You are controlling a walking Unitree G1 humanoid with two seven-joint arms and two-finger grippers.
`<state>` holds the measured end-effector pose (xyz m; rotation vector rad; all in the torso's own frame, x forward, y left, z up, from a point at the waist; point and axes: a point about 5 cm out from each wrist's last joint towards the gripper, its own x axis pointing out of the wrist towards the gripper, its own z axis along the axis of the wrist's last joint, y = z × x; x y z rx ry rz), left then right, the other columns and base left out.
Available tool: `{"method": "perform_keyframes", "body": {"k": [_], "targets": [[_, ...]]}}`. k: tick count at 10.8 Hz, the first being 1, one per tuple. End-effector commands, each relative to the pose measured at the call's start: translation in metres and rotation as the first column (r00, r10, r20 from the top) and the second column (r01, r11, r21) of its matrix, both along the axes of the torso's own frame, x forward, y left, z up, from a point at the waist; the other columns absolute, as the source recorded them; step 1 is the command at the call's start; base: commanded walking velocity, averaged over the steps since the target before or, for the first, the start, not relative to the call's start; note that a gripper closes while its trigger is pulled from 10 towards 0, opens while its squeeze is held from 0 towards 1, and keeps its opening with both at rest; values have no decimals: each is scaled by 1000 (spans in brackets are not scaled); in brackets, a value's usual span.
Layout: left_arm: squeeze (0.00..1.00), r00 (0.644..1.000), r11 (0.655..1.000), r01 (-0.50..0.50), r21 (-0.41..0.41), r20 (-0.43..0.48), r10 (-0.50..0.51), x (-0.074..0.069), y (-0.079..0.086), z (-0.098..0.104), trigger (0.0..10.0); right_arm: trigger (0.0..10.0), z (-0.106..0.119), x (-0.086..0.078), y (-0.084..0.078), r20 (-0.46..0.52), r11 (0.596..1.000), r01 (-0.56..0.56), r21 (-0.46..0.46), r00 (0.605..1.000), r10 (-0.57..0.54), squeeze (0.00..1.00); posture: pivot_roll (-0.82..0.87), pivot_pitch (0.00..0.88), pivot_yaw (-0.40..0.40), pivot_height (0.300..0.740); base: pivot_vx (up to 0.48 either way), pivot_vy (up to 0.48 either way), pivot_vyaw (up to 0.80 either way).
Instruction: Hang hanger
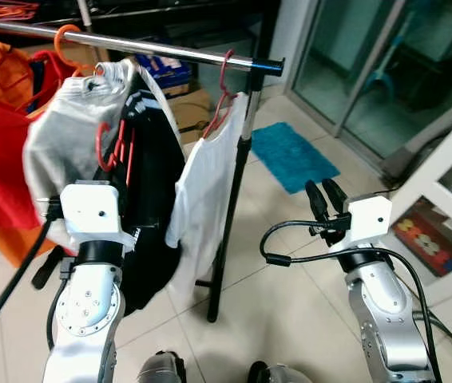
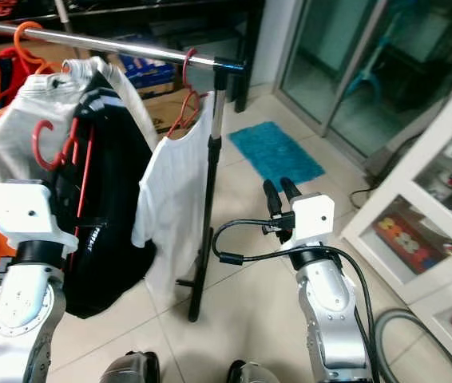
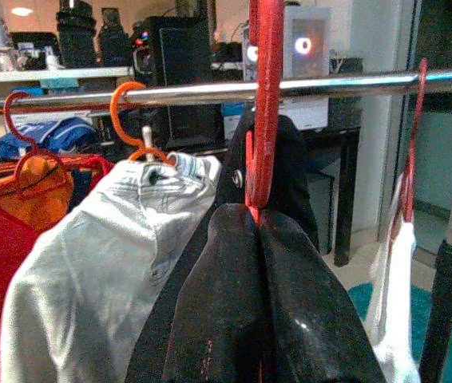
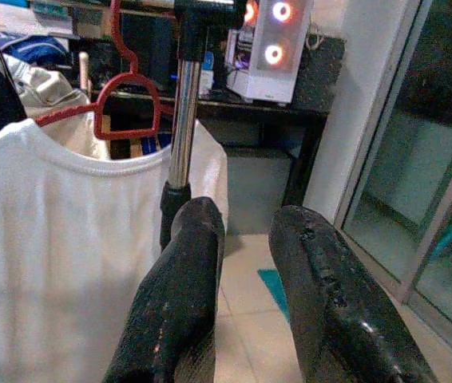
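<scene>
Left gripper (image 3: 254, 263) is clenched on the red hanger (image 3: 264, 112), fingers (image 3: 218, 295) pressed together with the hanger's stem rising straight out from between their tips. The hanger carries a black garment (image 1: 150, 207) that drapes down beyond the left gripper.

Key relation: the rail (image 3: 306, 86) runs crosswise to the fingers, and the hanger's long stem stands upright across it. In the left wrist view the stem cuts over the rail line; whether the hook sits over the rail, or in front of or behind it, cannot be told. In the head views the hanger hangs below the rail, between the grey garment (image 1: 70, 136) on its orange hanger (image 1: 70, 36) and the white shirt (image 1: 206, 183) near the rail's end.

Judgement: the hook likely needs lifting above the rail, then lowering into that gap.

Right gripper (image 4: 246, 263) is released, fingers apart, holding nothing, pointing toward the rack's upright pole (image 4: 184, 120) and well apart from the red hanger. Left arm is the nearer one.
</scene>
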<state>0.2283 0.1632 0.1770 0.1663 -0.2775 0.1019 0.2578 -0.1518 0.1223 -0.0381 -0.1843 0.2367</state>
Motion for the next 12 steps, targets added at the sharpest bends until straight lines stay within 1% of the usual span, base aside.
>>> {"method": "perform_keyframes", "body": {"k": [1,3,6,9,10,11,12], "targets": [[0,998,1000,9,4,63,-9,-2,-3,14,10000,10000,5,4,-1,-2,1000,8,27,1000,-8,0,111,65,-47,740,412,244,0],[0,997,1000,-18,7,69,18,-3,-2,15,10000,10000,6,9,3,-6,1000,-11,13,1000,11,0,113,69,-50,740,412,247,0],[0,997,999,-45,-9,60,46,-4,-2,14,10000,10000,3,15,10,-32,999,-52,8,998,52,0,120,71,-60,740,410,247,0],[0,999,1000,-22,-18,31,23,-1,-4,11,10000,10000,2,17,12,-41,998,-66,-2,997,66,0,122,76,-64,740,410,247,0],[0,999,999,26,-30,-43,-27,14,-3,8,10000,10000,1,18,12,-44,998,-66,-1,997,66,0,124,80,-63,740,420,0,0],[0,994,997,53,-54,-87,-58,26,-1,8,10000,10000,1,18,13,-48,998,-63,4,997,63,0,123,81,-62,740,0,0,0],[0,982,989,138,-51,-122,-144,37,-4,12,10000,10000,0,16,13,-48,998,-61,2,997,61,0,122,81,-62,740,0,0,0]]}}
